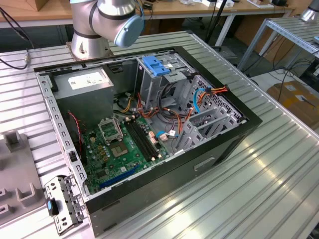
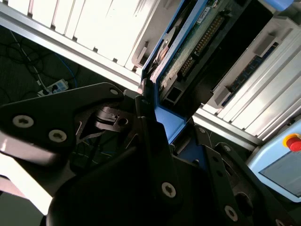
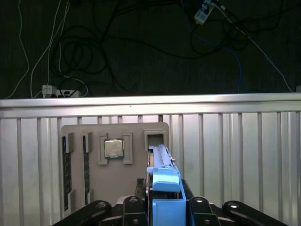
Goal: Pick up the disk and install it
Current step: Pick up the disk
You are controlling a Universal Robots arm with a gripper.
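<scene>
Open black computer case (image 1: 149,199): pincer (image 3: 164,186) access from above is free over the green motherboard (image 1: 124,147) at 7 o'clock in the exterior view. Tall grey metal cage (image 1: 158,84), 12 o'clock, and orange cables (image 1: 215,91), 2 o'clock, obstruct.

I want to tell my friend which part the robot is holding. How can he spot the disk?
Look for the pale grey tray on the ribbed metal table. Beside its square silver chip, the disk stands on edge, clamped in the black gripper. Only the disk has bright blue rails; the chip is silver and the memory sticks are dark.
</scene>
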